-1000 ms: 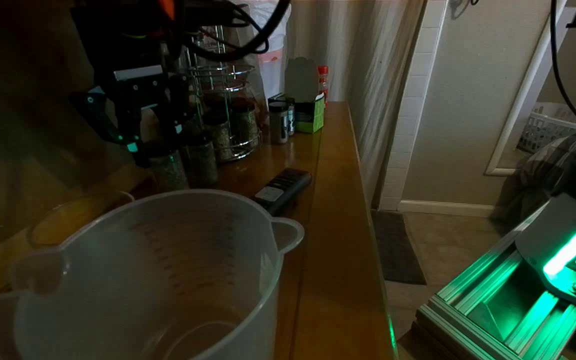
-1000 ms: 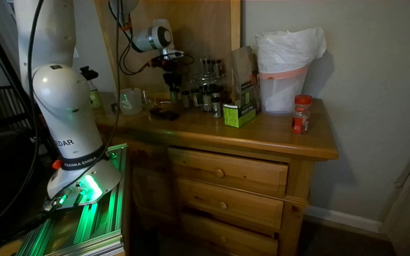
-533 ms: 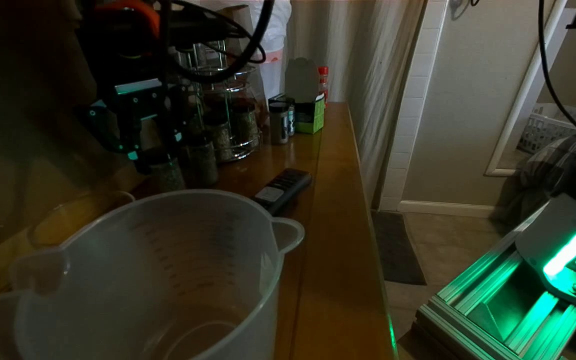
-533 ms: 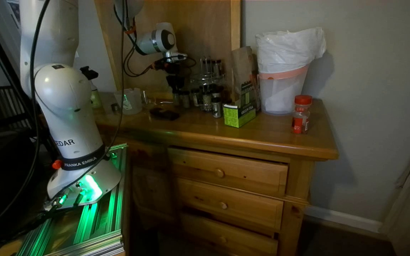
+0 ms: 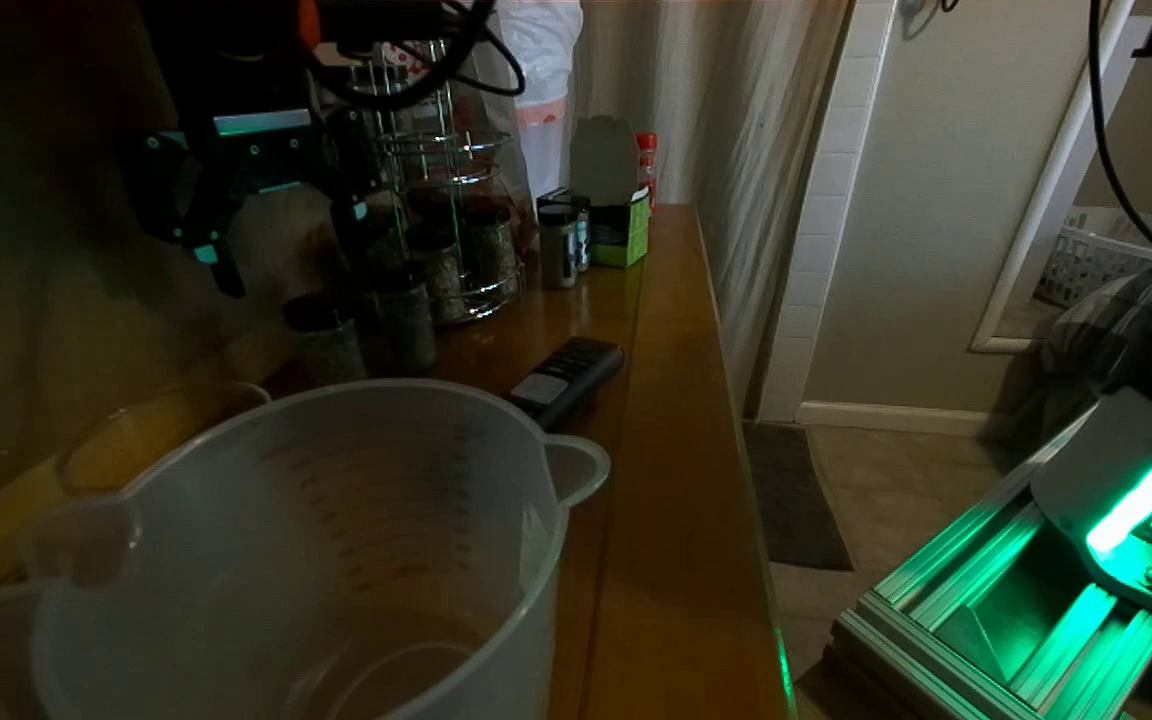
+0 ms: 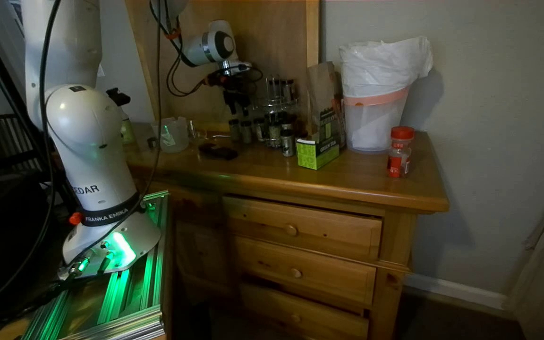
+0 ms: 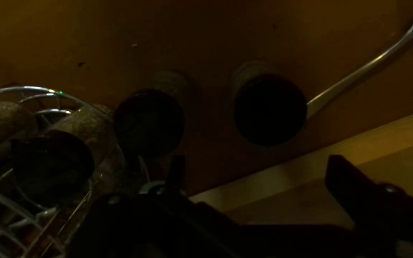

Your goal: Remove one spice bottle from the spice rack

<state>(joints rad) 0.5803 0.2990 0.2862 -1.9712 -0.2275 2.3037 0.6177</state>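
The spice rack [image 6: 274, 101], a tiered round stand of shiny wire, holds several small jars with dark lids. On the tabletop beside it stands a spice bottle [image 5: 328, 345], upright and apart from the rack. A second dark-lidded bottle [image 5: 404, 320] is between that one and the rack. My gripper [image 5: 291, 258] hovers just above these bottles, its fingers spread wide with nothing between them. In the wrist view the free-standing bottle's black lid [image 7: 270, 110] lies ahead of the gap between the fingertips, and the neighbouring lid [image 7: 149, 123] is near one finger.
A translucent measuring pitcher [image 5: 336, 540] stands close by, with a dark remote [image 5: 568, 380] behind it. A metal utensil [image 7: 364, 70] lies near the bottle. Another jar [image 6: 287, 143] and a green tea box [image 6: 318, 153] are in front of the rack.
A second ago the fingers were close around the spice bottle's top. It has since been lowered slightly and let go, upright on the table; my gripper has opened wide and risen off it.
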